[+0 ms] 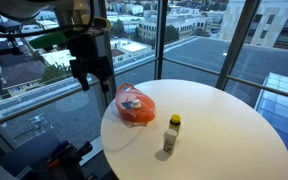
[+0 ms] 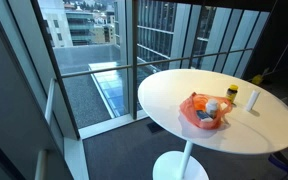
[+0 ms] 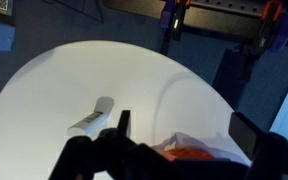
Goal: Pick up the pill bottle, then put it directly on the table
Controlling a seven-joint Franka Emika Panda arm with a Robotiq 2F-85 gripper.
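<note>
A: Pill bottle [image 1: 171, 135] – where's it sit rel. to the fingers?

B: Start close in. Fingers [image 3: 124, 124] are spread wide, nothing btwn them. The gripper [image 1: 92, 82] hangs high at the window-side edge of the worktop [image 1: 234, 125]. Nearest thing to it is the orange bag [image 1: 136, 105], just inside the rim. Bottle's past the bag, further toward the middle and well below the fingers.

A: Touching the bag?

B: No. Near but apart, and the bottle [image 2: 253, 99] reads the same from the opposite side. It stands on bare worktop w/ yellow cap up, so long axis = vertical.

A: Wrist view agree?

B: Roughly. Bottle's hidden behind the gripper; the pale streak ahead of the fingers, off toward the picture's left, is a second, white one. The bag [image 3: 189, 150] sits low in the frame, btwn them. So the fingers look lined up on the bag, not the bottle.

A: So the move?

B: My guess: shift sideways off the bag, come down over the cap, close across the body from the sides. One arm only, so no choice there. Risks are clipping the bag en route or tipping a tall, narrow bottle.

A: Anything in the bag?

B: A white bottle [image 2: 212, 105], plus something blue. Beyond the bottle the worktop runs on to its far rim.
</note>
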